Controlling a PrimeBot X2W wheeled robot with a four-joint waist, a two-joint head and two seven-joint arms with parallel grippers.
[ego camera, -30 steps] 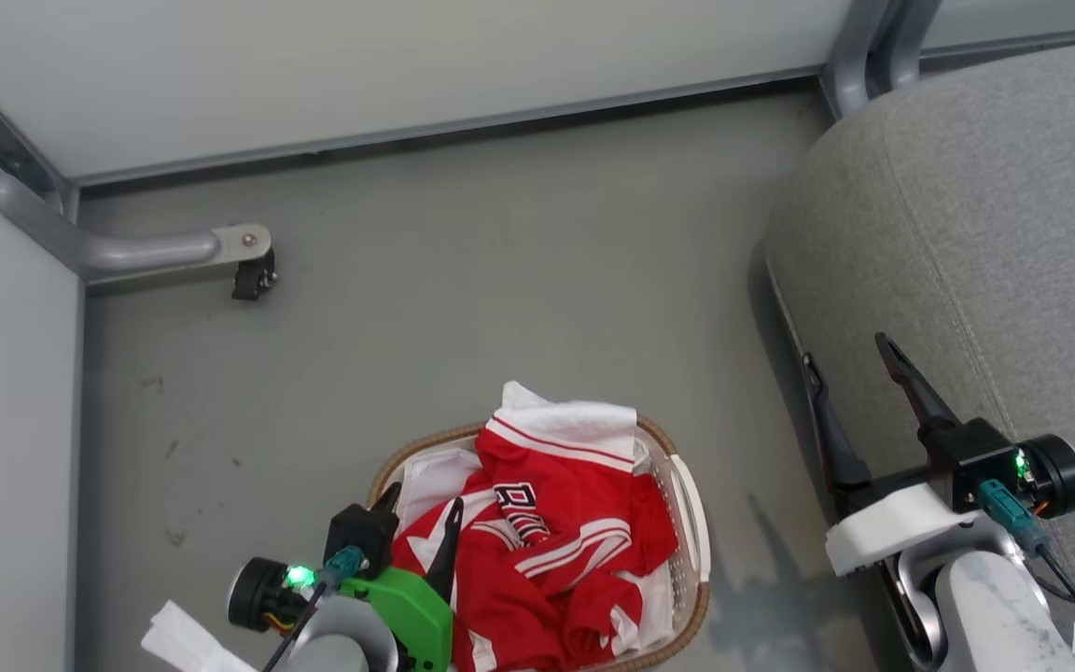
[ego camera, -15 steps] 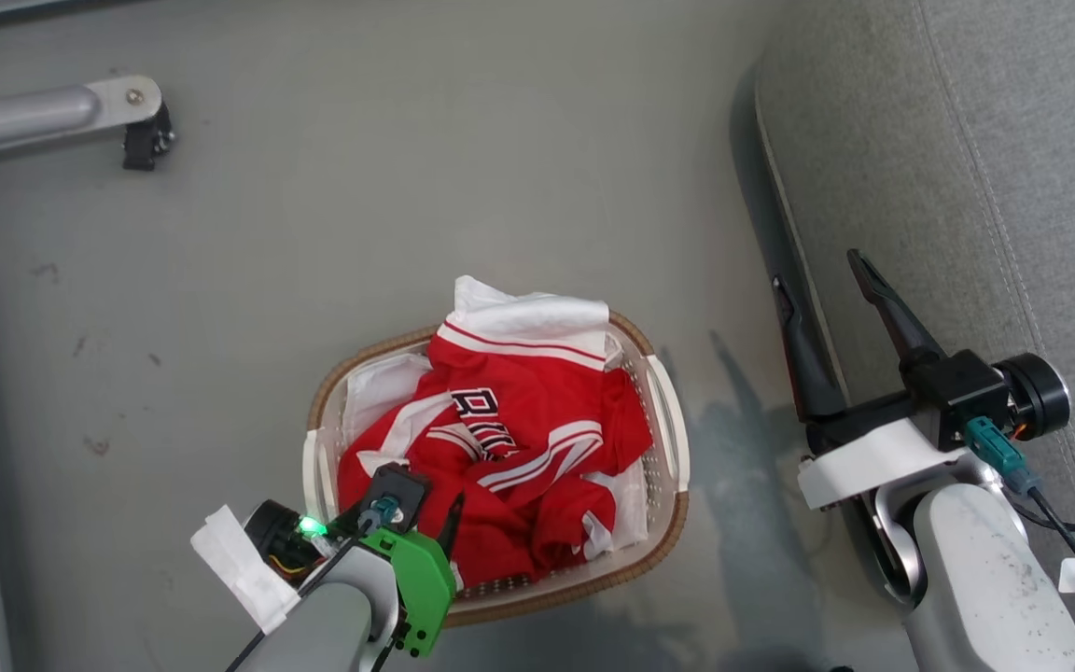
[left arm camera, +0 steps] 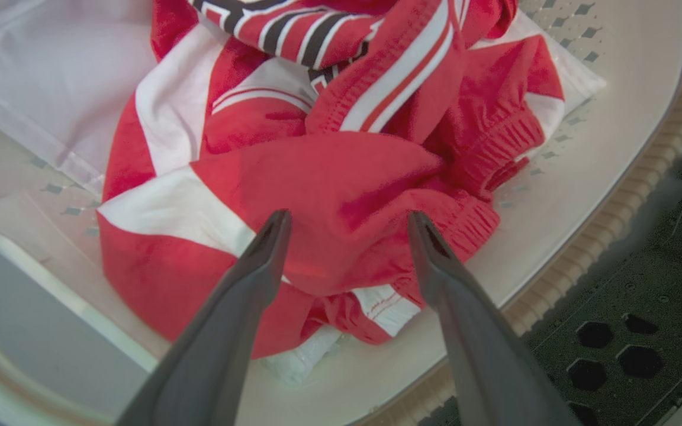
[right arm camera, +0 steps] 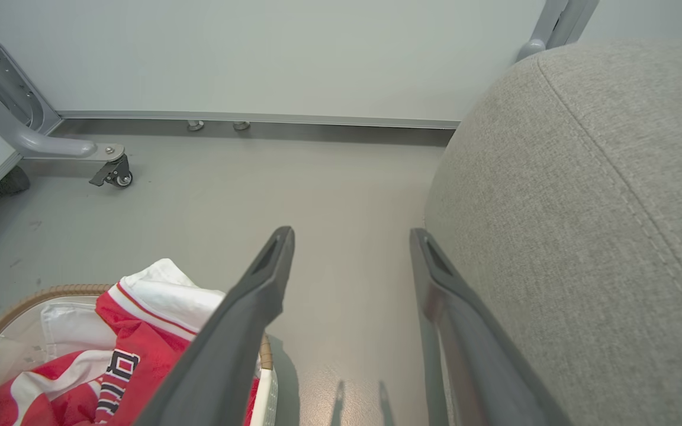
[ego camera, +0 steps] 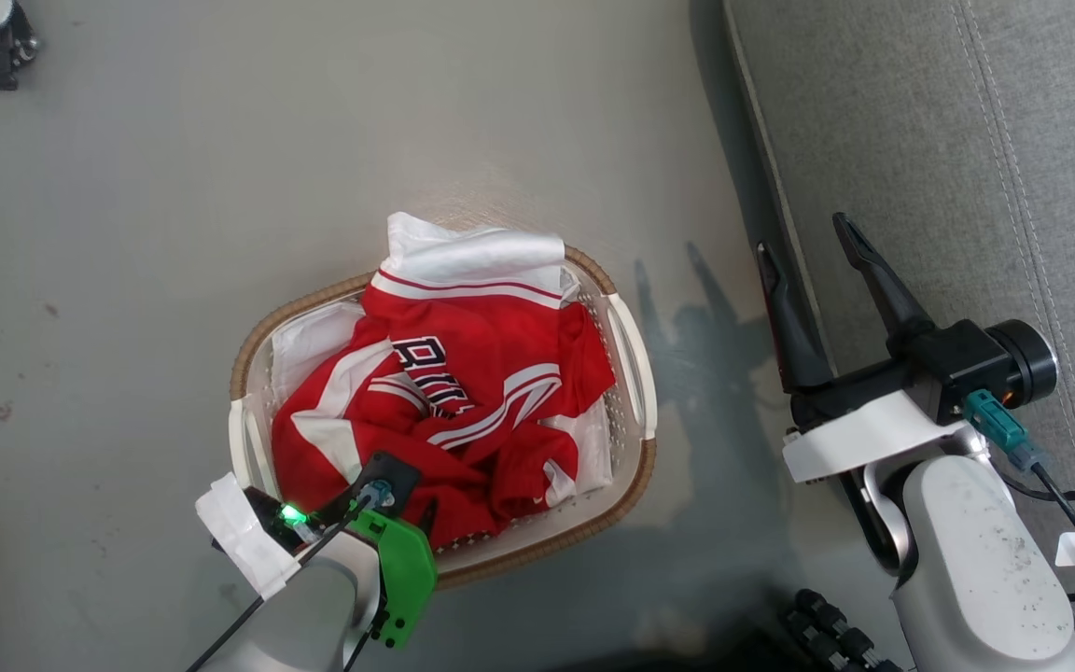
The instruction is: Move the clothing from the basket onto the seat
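Two grippers, both spread and empty: left gripper straddling a red fold at the pile's near edge, contact unclear; right gripper hanging beside the single upholstered seat. One basket on grey floor, near the seat, holding the clothing, garment count unclear. One caster by pale wall panel

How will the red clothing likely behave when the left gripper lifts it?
Probably floppy: the clothing lies crumpled in folds, so it should drape and trail. Its fabric may slip from the left gripper. Thin cloth, so likely light.
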